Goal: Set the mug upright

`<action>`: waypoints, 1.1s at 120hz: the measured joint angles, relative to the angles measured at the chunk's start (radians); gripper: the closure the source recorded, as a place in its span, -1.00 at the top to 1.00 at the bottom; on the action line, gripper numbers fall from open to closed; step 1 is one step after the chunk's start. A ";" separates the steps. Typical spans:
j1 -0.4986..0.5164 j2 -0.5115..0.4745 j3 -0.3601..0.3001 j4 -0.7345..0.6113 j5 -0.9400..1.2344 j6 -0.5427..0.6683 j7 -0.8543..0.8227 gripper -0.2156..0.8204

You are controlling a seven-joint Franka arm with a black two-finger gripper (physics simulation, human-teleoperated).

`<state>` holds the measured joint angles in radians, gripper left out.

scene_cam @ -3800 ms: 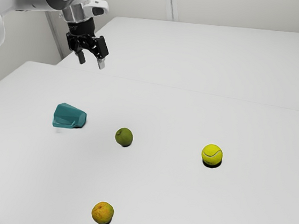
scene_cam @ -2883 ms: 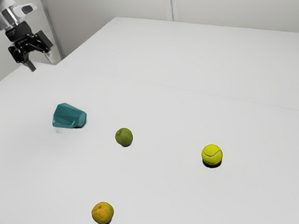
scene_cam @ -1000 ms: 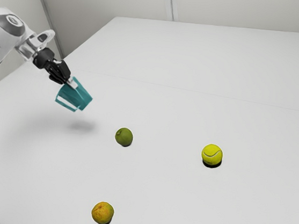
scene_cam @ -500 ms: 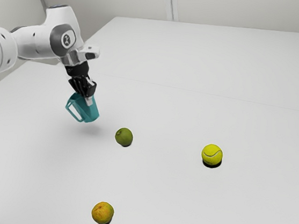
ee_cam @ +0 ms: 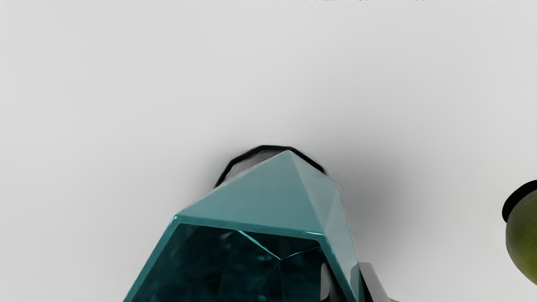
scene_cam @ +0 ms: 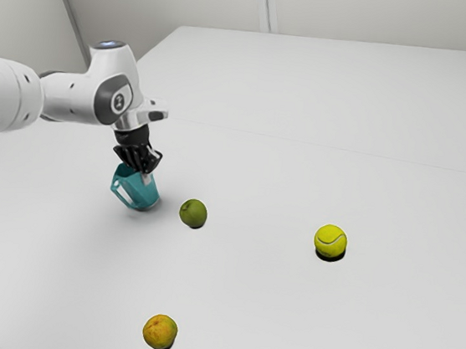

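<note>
Toward the exterior view's left, on the far side of the orange fruit, I have one teal, faceted mug with one handle, leaning at a slant, mouth upward and base low over the white table. My single black two-finger gripper is clamped on its wall: the wrist view gives me one finger inside the mouth and the other finger outside. Whether the base touches down, I can't tell. Of round things I count three: one green, smooth fruit near the mug, on its side toward the exterior view's right; one yellow, fuzzy tennis ball well apart, farther right; and one mottled orange fruit at the near side.
</note>
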<state>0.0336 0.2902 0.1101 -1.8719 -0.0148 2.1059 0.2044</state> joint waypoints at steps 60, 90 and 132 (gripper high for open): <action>-0.016 -0.160 -0.035 0.010 -0.021 -0.090 -0.096 0.40; -0.040 -0.227 -0.082 0.180 -0.018 -0.277 -0.108 0.53; -0.029 -0.247 -0.082 0.254 -0.023 -0.473 -0.109 0.57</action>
<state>0.0047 0.0434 0.0276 -1.6175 -0.0377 1.6326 0.0952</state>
